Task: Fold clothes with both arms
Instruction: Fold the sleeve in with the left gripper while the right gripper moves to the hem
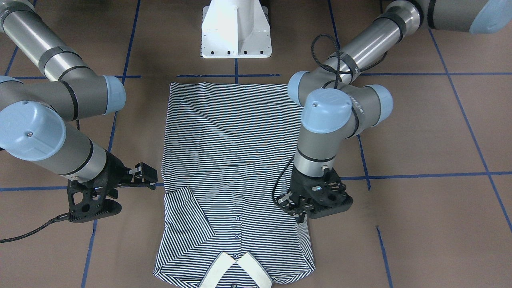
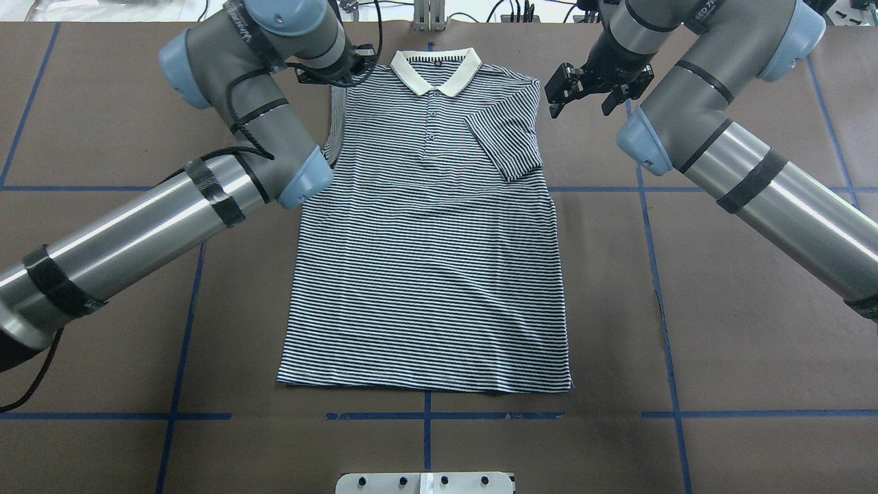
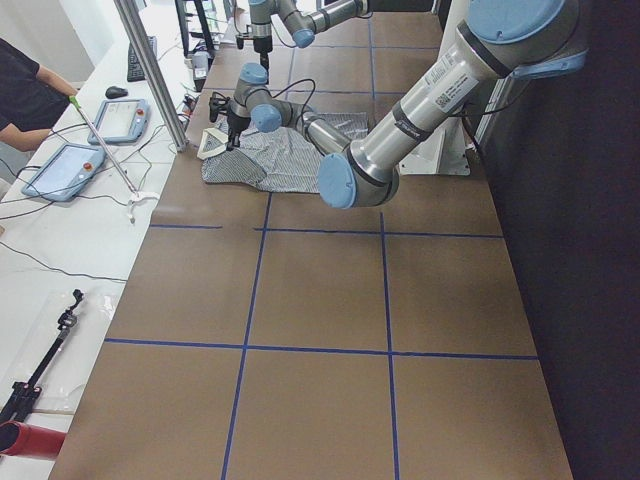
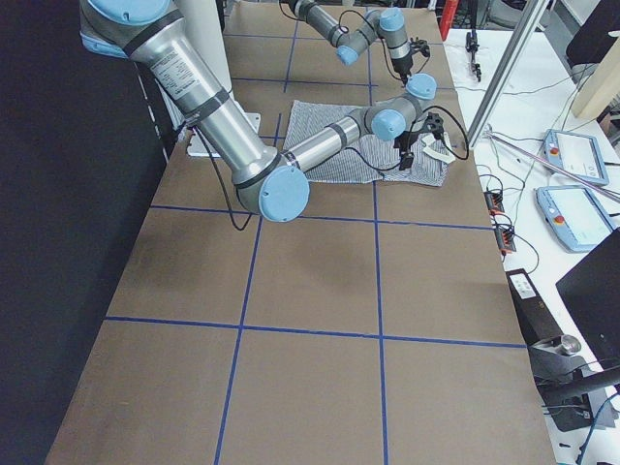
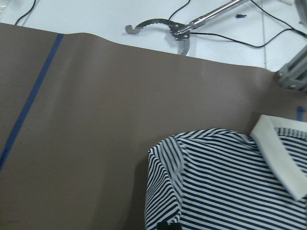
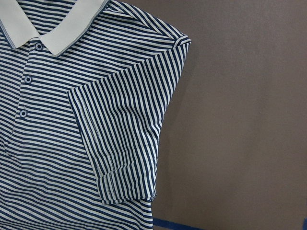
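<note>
Jaws of left gripper (image 1: 298, 212): together, low over the shoulder just left of the collar (image 2: 435, 68) | polo shirt (image 2: 425, 274): lay flat, buttons up, on the table (image 2: 103, 137), right sleeve (image 2: 507, 140) folded inward below the collar | right gripper (image 2: 582, 103): jaws apart, off the fabric, right of the collar

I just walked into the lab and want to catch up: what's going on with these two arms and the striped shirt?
Two robot arms are folding a striped polo shirt that lies flat, front up, on the table. The sleeve on the robot's right is already folded in over the chest. The right gripper hangs open beside that shoulder, off the cloth. The left gripper has hold of the other sleeve and is holding it up off the table.
</note>
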Robot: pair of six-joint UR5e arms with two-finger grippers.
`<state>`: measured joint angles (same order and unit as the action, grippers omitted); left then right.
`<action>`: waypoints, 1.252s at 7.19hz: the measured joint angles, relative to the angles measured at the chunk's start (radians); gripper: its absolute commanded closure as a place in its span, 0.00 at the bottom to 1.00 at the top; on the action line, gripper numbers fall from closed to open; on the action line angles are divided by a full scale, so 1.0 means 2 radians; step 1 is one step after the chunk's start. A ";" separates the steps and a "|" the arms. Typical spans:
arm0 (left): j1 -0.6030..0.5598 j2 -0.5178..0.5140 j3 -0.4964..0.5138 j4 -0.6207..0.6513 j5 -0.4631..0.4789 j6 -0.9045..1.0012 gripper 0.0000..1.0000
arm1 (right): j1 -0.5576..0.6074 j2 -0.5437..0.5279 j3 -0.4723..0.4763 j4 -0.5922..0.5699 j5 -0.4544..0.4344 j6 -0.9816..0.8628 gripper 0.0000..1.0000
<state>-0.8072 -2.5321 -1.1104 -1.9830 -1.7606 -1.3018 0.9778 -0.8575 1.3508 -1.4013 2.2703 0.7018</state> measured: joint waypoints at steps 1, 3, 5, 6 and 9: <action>0.010 -0.017 0.040 -0.036 0.001 -0.016 0.01 | 0.000 0.000 0.000 0.000 0.000 0.000 0.00; 0.023 -0.023 0.074 -0.093 0.003 -0.017 0.00 | 0.000 0.000 0.000 0.001 -0.001 0.001 0.00; 0.027 -0.023 0.068 -0.115 0.002 -0.012 0.00 | 0.000 -0.001 0.000 0.002 -0.001 0.001 0.00; 0.025 -0.018 0.051 -0.112 -0.007 -0.009 0.00 | 0.000 -0.001 0.001 0.002 -0.002 0.001 0.00; 0.010 0.062 -0.105 -0.012 -0.061 0.055 0.00 | -0.022 -0.029 0.051 0.002 -0.047 0.066 0.00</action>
<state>-0.7877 -2.4085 -1.3213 -2.0061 -1.8816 -1.1908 0.9343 -0.9157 1.4522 -1.3972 2.1766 0.8340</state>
